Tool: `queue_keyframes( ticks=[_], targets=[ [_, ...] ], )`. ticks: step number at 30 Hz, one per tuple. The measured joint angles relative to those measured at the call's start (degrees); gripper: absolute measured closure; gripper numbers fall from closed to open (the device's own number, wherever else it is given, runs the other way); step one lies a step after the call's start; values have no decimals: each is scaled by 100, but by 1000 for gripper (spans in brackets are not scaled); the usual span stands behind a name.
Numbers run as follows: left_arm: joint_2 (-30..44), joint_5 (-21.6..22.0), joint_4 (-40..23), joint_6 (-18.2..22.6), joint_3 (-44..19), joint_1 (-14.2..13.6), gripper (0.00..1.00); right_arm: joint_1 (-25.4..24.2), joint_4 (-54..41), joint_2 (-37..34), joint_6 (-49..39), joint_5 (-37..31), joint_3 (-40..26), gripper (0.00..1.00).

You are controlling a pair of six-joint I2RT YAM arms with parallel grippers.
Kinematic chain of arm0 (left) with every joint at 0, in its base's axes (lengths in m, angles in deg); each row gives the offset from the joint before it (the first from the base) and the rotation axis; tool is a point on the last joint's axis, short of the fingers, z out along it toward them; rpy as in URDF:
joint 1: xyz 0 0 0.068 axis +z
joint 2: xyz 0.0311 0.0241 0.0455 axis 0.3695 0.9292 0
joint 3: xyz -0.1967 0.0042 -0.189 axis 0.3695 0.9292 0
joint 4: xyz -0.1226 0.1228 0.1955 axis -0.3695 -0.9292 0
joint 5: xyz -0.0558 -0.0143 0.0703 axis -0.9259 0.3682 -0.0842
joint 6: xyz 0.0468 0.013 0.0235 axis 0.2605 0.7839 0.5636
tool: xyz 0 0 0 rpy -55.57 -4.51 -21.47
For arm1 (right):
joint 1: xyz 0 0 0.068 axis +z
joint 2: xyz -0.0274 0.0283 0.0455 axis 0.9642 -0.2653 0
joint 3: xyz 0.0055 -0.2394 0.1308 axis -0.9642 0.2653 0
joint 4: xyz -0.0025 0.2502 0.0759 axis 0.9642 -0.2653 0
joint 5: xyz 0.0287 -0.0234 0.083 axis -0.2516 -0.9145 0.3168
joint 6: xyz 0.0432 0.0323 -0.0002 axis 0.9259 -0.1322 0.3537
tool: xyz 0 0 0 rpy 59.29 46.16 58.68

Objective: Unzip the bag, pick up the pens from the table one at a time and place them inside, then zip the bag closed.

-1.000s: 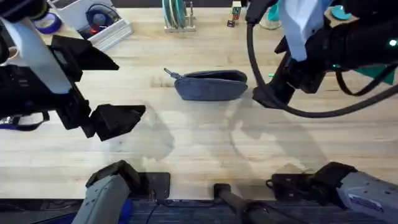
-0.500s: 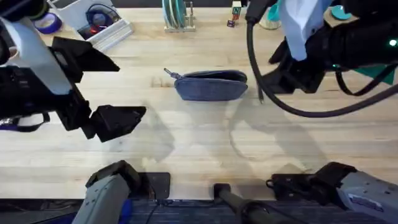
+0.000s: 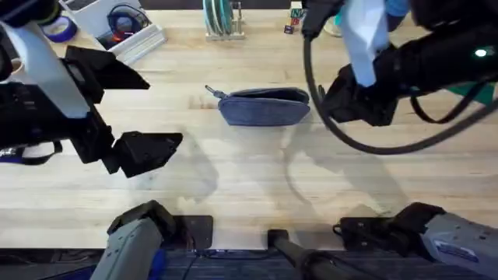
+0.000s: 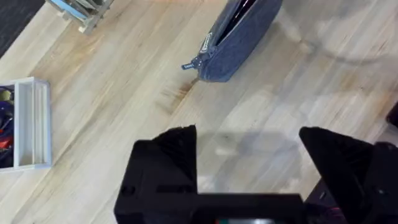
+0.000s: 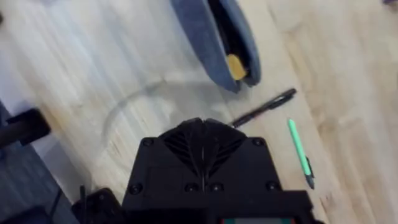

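The surface is a light wooden tabletop [image 3: 249, 167] with visible plank grain. At its far edge stand a white plastic tray [image 3: 128, 35], a small rack [image 3: 222, 22] with teal items, and little cubes [image 3: 292, 17]. Soft shadows fall across the wood.

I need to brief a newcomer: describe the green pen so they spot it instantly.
On the wooden table, find the blue-grey pouch lying unzipped. Two pens lie just past its rounded end; the green pen is the farther, bright with a dark tip, unlike the black pen.

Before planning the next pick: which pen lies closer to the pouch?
The black pen; one end nearly reaches the pouch. The green pen lies beyond it.
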Motion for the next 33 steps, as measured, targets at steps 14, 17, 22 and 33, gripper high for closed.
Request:
queue_keyframes(
  ticks=[14,17,22,33],
  targets=[
    [0,-2,0,0,0,0,6,0,-4,-571,-489,204,-269,971],
    [0,-1,0,0,0,0,6,0,-4,-727,-703,204,-389,971],
    [0,-1,0,0,0,0,6,0,-2,-1377,-1239,-76,-598,972],
    [0,0,0,0,0,0,6,0,497,-2440,-1711,-364,-1080,971]
  ],
)
